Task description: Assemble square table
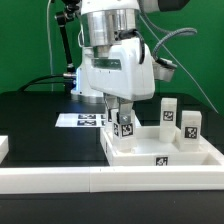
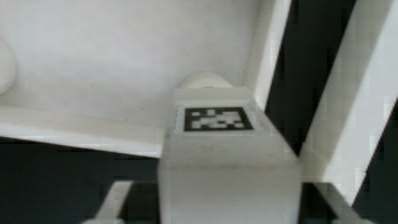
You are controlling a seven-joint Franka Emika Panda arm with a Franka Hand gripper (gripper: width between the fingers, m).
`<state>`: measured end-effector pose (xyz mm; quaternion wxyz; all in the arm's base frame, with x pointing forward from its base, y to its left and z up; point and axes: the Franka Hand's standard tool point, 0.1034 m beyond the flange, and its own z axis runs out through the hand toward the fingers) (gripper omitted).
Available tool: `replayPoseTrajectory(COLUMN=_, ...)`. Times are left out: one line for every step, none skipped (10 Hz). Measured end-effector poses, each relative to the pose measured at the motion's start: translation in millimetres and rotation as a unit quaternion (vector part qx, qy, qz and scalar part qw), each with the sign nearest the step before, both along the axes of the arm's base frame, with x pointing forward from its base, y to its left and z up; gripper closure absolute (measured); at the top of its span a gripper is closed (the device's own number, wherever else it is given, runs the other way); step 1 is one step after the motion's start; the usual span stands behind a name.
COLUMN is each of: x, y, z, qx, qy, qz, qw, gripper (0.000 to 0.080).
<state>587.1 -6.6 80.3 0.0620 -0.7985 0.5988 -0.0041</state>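
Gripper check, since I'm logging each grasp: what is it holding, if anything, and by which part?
The gripper holds a white tagged table leg by its upper end, over the square tabletop.

No readable words or numbers anywhere; only black-and-white square tags on the legs (image 1: 167,116), the slab's rim (image 1: 160,160) and the marker board (image 1: 82,120).

A leg (image 1: 125,127) stood upright on the square slab (image 1: 190,153), toward the exterior view's left; two more legs (image 1: 168,113) (image 1: 189,127) stood on the slab's right side, the marker board (image 1: 82,120) behind it.
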Motion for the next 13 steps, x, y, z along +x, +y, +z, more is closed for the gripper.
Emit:
replayPoseTrajectory(x=0.0, y=0.2, z=0.0, qx=0.000, qy=0.000, qz=0.002, qw=1.000, gripper=0.0331)
replayPoseTrajectory(x=0.0, y=1.2, z=-0.1, qx=-0.002, qy=-0.002, qz=0.025, qw=1.000, gripper=0.0331)
replayPoseTrajectory(x=0.3, y=3.8, z=-0.1, qx=-0.003, qy=-0.006, qz=0.052, qw=0.999, gripper=0.0192)
replayPoseTrajectory(x=0.8, y=5.4, z=-0.3, qx=-0.007, qy=-0.011, qz=0.084, qw=0.996, gripper=0.0163)
replayPoseTrajectory(x=1.1, y=8.5, z=-0.4, qx=-0.011, qy=-0.018, qz=0.141, qw=0.990, gripper=0.0152)
replayPoseTrajectory(x=1.2, y=10.1, z=-0.5, qx=-0.015, qy=-0.023, qz=0.194, qw=0.981, gripper=0.0152)
replayPoseTrajectory(x=1.7, y=9.8, z=-0.4, qx=-0.019, qy=-0.027, qz=0.222, qw=0.974, gripper=0.0152)
replayPoseTrajectory(x=1.7, y=9.4, z=-0.4, qx=-0.022, qy=-0.030, qz=0.254, qw=0.966, gripper=0.0151)
replayPoseTrajectory(x=1.7, y=9.2, z=-0.4, qx=-0.025, qy=-0.033, qz=0.285, qw=0.958, gripper=0.0151)
replayPoseTrajectory(x=1.7, y=10.6, z=-0.4, qx=-0.029, qy=-0.034, qz=0.315, qw=0.948, gripper=0.0151)
replayPoseTrajectory(x=1.5, y=15.0, z=-0.6, qx=-0.035, qy=-0.035, qz=0.357, qw=0.933, gripper=0.0151)
replayPoseTrajectory(x=1.3, y=16.9, z=-0.7, qx=-0.042, qy=-0.037, qz=0.403, qw=0.913, gripper=0.0151)
replayPoseTrajectory(x=1.5, y=17.5, z=-0.7, qx=-0.048, qy=-0.040, qz=0.450, qw=0.891, gripper=0.0151)
